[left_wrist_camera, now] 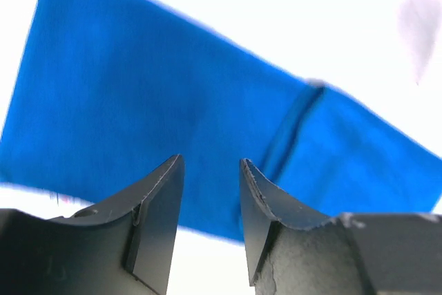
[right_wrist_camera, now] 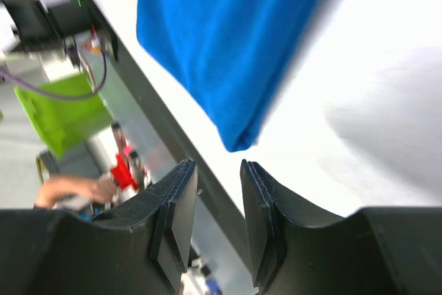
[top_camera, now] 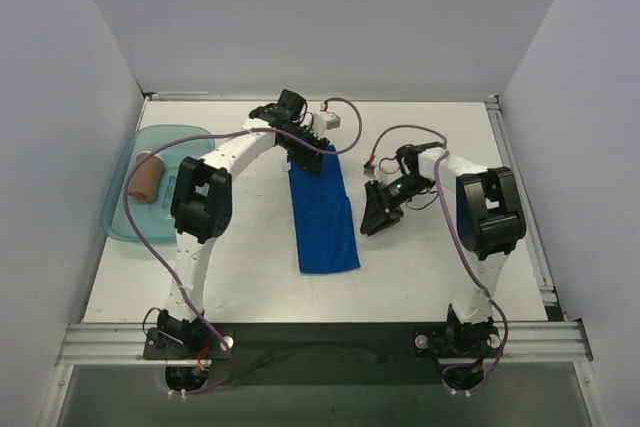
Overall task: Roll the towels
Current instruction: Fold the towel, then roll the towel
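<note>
A bright blue towel lies flat on the white table as a long, narrow folded strip, running from the middle toward the near edge. My left gripper hovers over its far end, jaws open, nothing between them. In the left wrist view the blue towel fills the space beyond my left gripper, with a fold line across it. My right gripper stands just right of the strip, open and empty. The right wrist view shows a corner of the blue towel ahead of my right gripper. A tan rolled towel rests in a tray.
A translucent teal tray sits at the table's left edge. Grey walls close the back and both sides. Purple cables loop off both arms. Beyond the table's near rail, the right wrist view shows a green bin and a person's hand.
</note>
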You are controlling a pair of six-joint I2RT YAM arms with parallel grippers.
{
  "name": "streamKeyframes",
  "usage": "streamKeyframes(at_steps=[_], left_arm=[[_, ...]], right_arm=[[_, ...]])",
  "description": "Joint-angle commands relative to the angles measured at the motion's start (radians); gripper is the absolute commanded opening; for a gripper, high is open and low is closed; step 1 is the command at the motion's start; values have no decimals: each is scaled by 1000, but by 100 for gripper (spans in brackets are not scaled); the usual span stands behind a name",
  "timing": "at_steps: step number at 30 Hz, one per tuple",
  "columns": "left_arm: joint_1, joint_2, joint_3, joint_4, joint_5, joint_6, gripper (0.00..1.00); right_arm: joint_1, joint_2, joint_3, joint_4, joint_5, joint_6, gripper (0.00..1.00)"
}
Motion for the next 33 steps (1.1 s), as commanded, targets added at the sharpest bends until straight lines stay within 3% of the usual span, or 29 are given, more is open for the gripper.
streamKeyframes(at_steps=[1, 6, 10, 12, 16, 19, 20, 23, 33], left_arm=[[56, -218, -160, 60, 88, -20, 48], [16, -464, -520, 244, 118, 6, 50], [-22, -634, -758, 287, 96, 37, 52], [-64, -696, -831, 329, 23, 71, 52], [-280, -825, -996, 393, -236, 160, 54], [-450, -813, -1049, 415, -448, 192, 54], [-530, -810, -1076, 424, -483, 225, 53], [-631, -791, -1107, 468, -576, 285, 53], [-682, -622, -1099, 548, -646, 333, 49]], right_arm=[[-42, -38, 58, -47, -14, -17, 33], [-42, 13, 187, -15, -5, 18, 33], [-13, 69, 287, 30, -6, 78, 32], [6, 99, 319, 60, -3, 107, 31], [61, 152, 361, 89, 15, 125, 31], [105, 198, 384, 99, 73, 124, 30], [121, 217, 387, 106, 92, 124, 30], [136, 244, 382, 119, 121, 119, 29], [139, 277, 348, 126, 166, 101, 28]])
